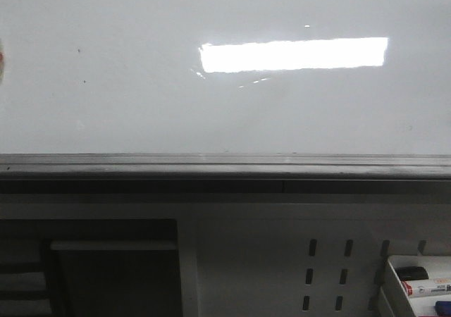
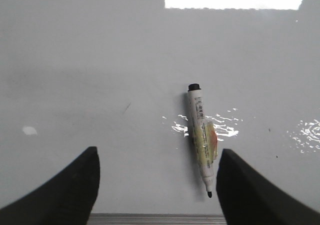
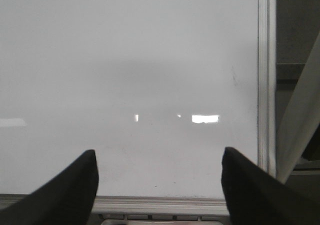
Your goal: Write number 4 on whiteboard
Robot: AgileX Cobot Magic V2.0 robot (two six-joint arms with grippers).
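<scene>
Hovering over the whiteboard (image 2: 100, 60), the left gripper (image 2: 157, 185) is spreading its two dark fingers (image 2: 75, 190) wide apart at the lower corners of the left wrist view and is gripping nothing. A marker (image 2: 202, 137) is lying flat on the glossy surface just right of centre in that view, its uncapped tip pointing toward the lower edge, close beside the right-hand finger but apart from it; the opening is probably being kept wide so the fingers can straddle the barrel. The right gripper (image 3: 159, 185) is likewise gaping and empty at the bottom of the right wrist view, hanging over a bare stretch of board near its pale metal frame (image 3: 265, 85) at the right side. In the front view the board is filling the upper half above the dark grey ledge (image 1: 225, 168), and the number 4 is not showing anywhere, so the writing seems not yet begun. More markers are sitting in a white tray (image 1: 392, 289) at the lower right of the front view.
</scene>
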